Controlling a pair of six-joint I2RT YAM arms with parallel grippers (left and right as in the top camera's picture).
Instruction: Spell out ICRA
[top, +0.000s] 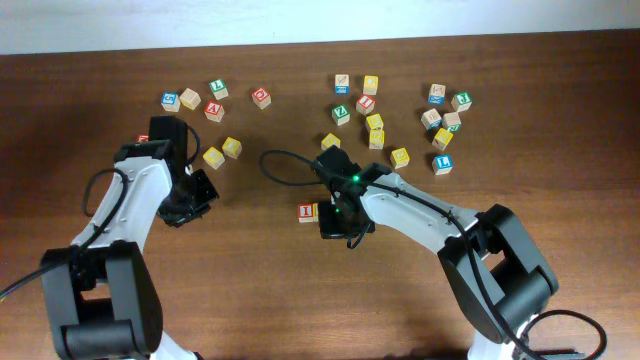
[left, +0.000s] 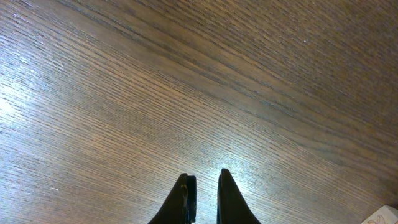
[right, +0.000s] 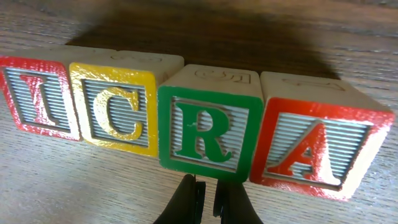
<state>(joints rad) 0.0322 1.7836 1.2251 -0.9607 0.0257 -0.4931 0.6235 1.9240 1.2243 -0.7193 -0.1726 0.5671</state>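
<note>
Looking through the right wrist view, I see four letter blocks side by side across the frame: the red I block (right: 37, 99) at far left, the yellow C block (right: 115, 112), the green R block (right: 208, 127) and the red A block (right: 314, 149) at far right. The word reads whole, so I judge the task all but done. My right jaws are pressed together and empty at the bottom edge, just in front of the R.

From overhead the row lies mid-frame on the counter (top: 250, 290), mostly hidden under my right arm. My left jaws are at a thin slit, holding nothing, over bare wood.

These look like light, stiff wooden cubes with ribbed painted faces. Neighbours touch, so I'd pinch any one across its free front and back faces.
</note>
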